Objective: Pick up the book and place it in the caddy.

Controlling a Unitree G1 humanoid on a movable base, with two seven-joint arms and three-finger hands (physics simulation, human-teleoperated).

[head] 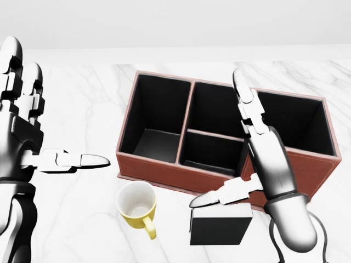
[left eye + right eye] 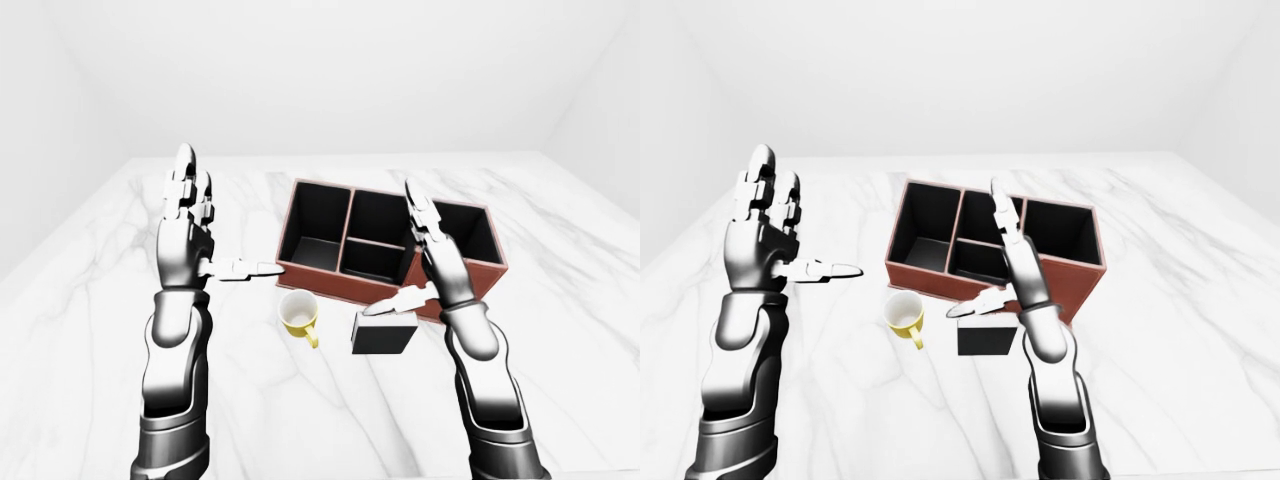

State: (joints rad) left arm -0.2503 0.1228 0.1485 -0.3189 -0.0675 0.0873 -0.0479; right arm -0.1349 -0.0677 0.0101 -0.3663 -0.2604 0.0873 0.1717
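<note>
Black book (image 1: 220,230) upright on the marble tabletop (image 1: 82,219), just below the right robot hand (image 1: 258,164), whose fingers are spread and empty for a likely grasp; caddy (image 1: 164,167) beyond; left robot hand (image 1: 27,137) open, idle, well apart.

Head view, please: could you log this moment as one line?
right hand open above book | book on counter beside caddy | left hand open, idle
</note>
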